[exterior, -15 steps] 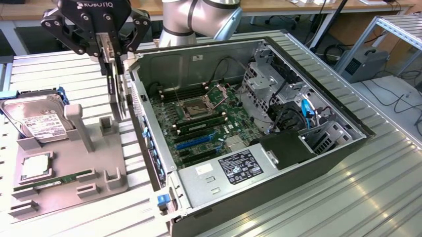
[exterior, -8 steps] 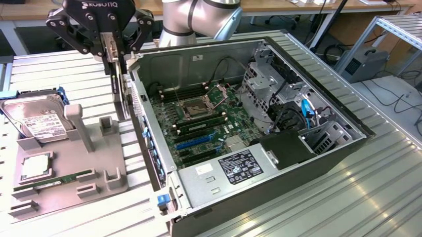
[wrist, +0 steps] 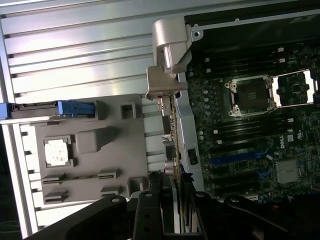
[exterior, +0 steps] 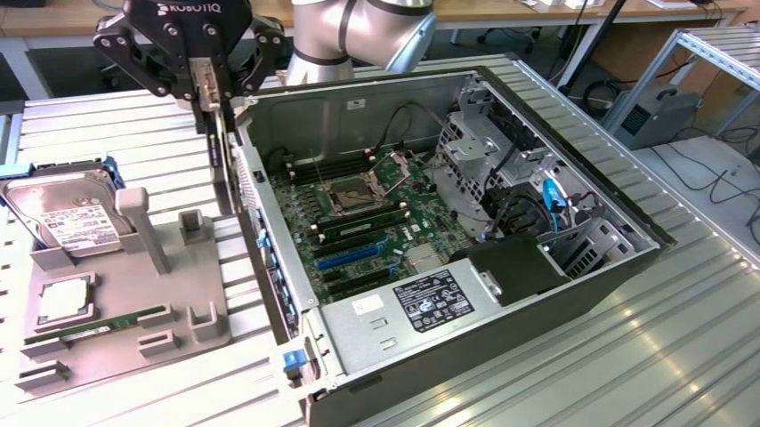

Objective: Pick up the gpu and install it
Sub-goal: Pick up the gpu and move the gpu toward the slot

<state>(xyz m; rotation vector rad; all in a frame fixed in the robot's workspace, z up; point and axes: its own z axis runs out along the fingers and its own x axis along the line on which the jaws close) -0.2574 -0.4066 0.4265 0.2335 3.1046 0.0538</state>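
The gpu (exterior: 221, 165) hangs edge-on and upright from my gripper (exterior: 210, 98), which is shut on its upper edge. The card is in the air over the gap between the grey fixture (exterior: 131, 302) and the near wall of the open computer case (exterior: 475, 222). Looking down from the wrist, the gpu's thin green edge (wrist: 173, 137) runs along the case wall, and its silver end bracket (wrist: 169, 47) sticks out at the far end. My gripper (wrist: 172, 192) clamps the card from both sides. The motherboard's blue slot (exterior: 351, 253) lies inside the case, off to the card's side.
The grey fixture holds a silver hard drive (exterior: 66, 218), a CPU chip (exterior: 66, 302) and a slim RAM stick (exterior: 101, 325). Inside the case are the open CPU socket (exterior: 356, 191), drive cages (exterior: 487, 160) and cables. A ribbed aluminium table (exterior: 618, 356) lies beneath everything.
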